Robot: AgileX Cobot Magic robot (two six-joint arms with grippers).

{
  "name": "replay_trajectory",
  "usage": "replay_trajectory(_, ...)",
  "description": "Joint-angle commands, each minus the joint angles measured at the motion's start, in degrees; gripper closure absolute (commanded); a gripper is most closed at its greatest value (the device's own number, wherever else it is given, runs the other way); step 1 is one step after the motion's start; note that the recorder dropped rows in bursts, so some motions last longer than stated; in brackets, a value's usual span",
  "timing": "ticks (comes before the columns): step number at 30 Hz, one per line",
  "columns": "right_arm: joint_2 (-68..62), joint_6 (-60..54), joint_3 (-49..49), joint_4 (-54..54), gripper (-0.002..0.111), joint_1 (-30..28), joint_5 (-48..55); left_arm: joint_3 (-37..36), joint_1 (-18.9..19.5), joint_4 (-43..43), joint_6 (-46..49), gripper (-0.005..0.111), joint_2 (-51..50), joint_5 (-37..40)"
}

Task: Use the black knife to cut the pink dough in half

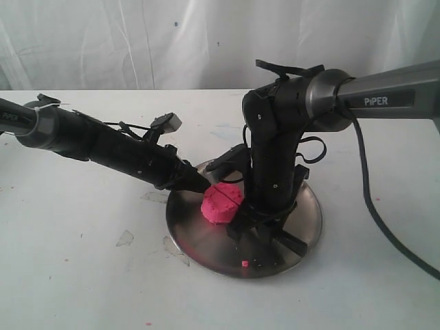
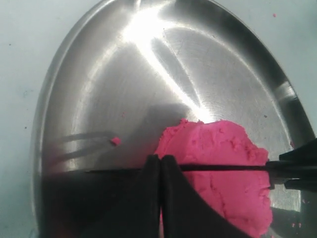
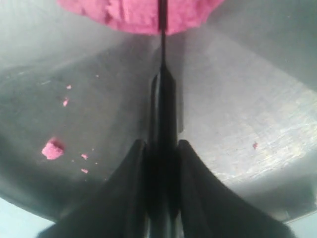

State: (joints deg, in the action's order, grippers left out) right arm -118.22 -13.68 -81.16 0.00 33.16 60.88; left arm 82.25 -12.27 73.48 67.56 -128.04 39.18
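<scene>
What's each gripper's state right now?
Left gripper: shut, tips against the black knife; whether it grips cannot be told.
Right gripper: shut on the black knife, blade in the pink dough.

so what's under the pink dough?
The steel plate, showing around the pink dough. The black knife is sunk across its top; whether the blade reaches the plate is hidden by the dough.

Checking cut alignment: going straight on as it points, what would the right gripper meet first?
The steel plate, probably: the black knife clamped in the right gripper's jaws runs sideways into the pink dough.
</scene>
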Motion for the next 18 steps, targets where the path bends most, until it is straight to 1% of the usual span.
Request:
replay_trajectory(1,-0.11,-0.60,0.65,0.35,0.108,-0.04,2.06,-0.15,-0.40,-0.92,0.14,0.107,-0.57,-0.29)
replay_trajectory(13,-1.18,-0.49,0.65,0.35,0.108,-0.04,2.89,-0.05,-0.40,-0.92,0.14,0.107,-0.57,-1.11)
replay_trajectory(17,-1.18,-0.49,0.65,0.00,0.108,-0.04,3.11,1.45,-0.40,-3.02,0.14,0.107,1.70,-0.73)
replay_trajectory(18,-1.18,-0.49,0.65,0.00,0.108,-0.04,3.11,1.78,-0.40,-5.83,-1.66,0.107,3.39,-1.75)
